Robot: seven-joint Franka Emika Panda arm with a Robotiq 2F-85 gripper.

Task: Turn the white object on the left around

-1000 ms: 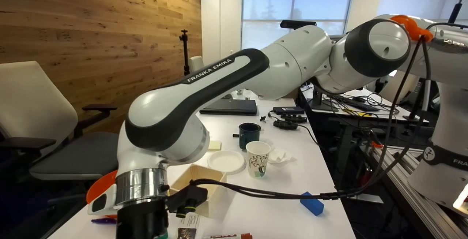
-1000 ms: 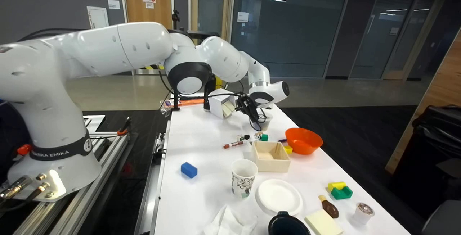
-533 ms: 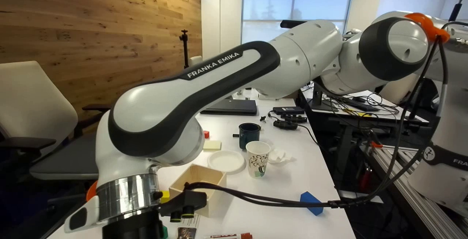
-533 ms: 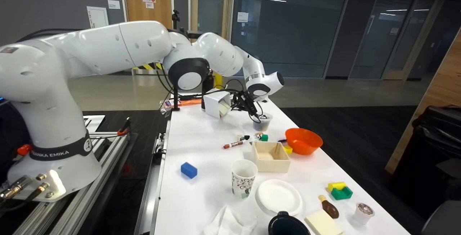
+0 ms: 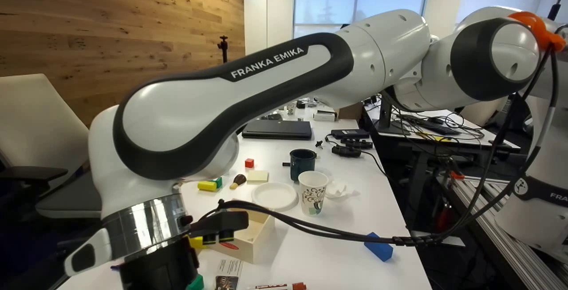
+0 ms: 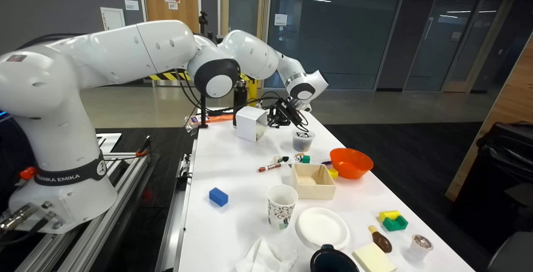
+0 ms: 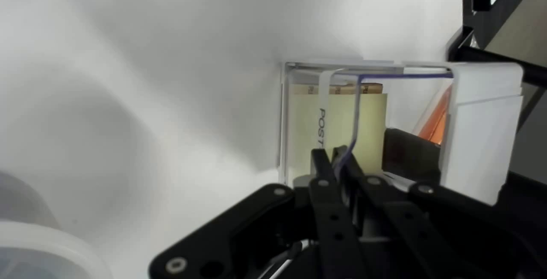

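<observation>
1. In an exterior view the white box (image 6: 247,126) is toward the far end of the table (image 6: 239,168), its open side turned to the right, toward my claw (image 7: 331,157).
2. My claw is drawn narrow: the wrist view shows its fingertips (image 7: 321,165) nearly together, with a thin edge of the white box pinched between them.
3. Whether the base of the white box rests flat on the table I cannot tell.
4. Looking into it from the wrist view, I see yellow notes (image 7: 372,127) and a pale strip (image 7: 324,93) with lettering that begins POST.
5. A dark bottle (image 6: 240,96) stands upright just beyond the white box, and an orange packet (image 6: 219,118) lies to the left.
6. To the right and a little nearer is a lidded tub (image 6: 302,143), apart from the white box.
7. Nearer along the table come a marker (image 6: 270,167) and a wooden box (image 6: 317,193), with an orange bowl (image 6: 352,165) to the right.
8. Nearer again are a blue block (image 6: 218,197) on the left, an upright paper cup (image 6: 280,211) and, just to its right, a white plate (image 6: 324,227).
9. In an exterior view my arm (image 5: 191,119) spans the scene from the right, low at the near left.
</observation>
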